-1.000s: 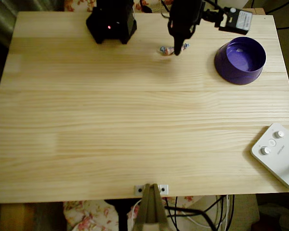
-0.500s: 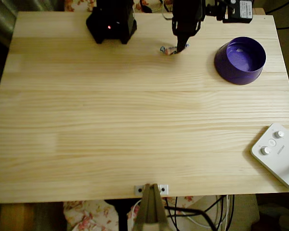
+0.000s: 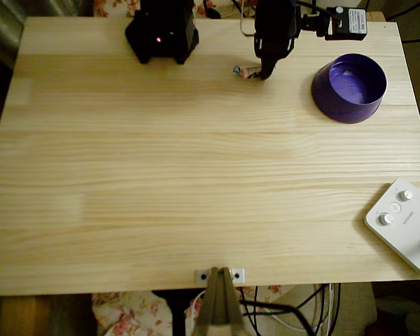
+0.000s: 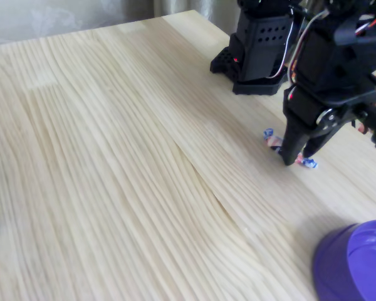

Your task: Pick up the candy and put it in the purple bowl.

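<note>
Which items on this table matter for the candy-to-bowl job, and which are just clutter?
Part of the job:
- candy, on the table under the gripper
- purple bowl, to the right in the overhead view
- gripper, tips down at the candy

Just lying about:
- white device with round knobs, at the table's lower right corner
- black arm base, at the far edge

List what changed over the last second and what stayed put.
In the overhead view the gripper shifted slightly right along the candy and its fingers came down around it; a firm grasp cannot be confirmed. The candy, purple bowl and white device stayed in place.
</note>
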Tool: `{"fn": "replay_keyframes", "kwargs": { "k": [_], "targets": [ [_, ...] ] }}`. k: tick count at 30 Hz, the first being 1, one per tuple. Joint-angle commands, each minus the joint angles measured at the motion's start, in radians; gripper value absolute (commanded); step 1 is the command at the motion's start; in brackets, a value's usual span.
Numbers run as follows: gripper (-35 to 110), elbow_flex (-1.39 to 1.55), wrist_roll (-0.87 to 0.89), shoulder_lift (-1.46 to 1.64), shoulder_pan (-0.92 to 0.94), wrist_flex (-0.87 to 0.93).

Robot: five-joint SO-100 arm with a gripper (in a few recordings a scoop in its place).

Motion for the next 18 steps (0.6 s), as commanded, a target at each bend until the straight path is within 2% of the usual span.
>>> {"fn": "replay_keyframes", "kwargs": {
  "k": [1, 8, 18],
  "targets": [
    [14, 0.015, -0.003, 0.005, 0.0, -0.015],
    [14, 0.014, 0.003, 0.078, 0.035, 0.044],
    [14, 0.012, 0.025, 0.02, 0.031, 0.083]
  ]
}}
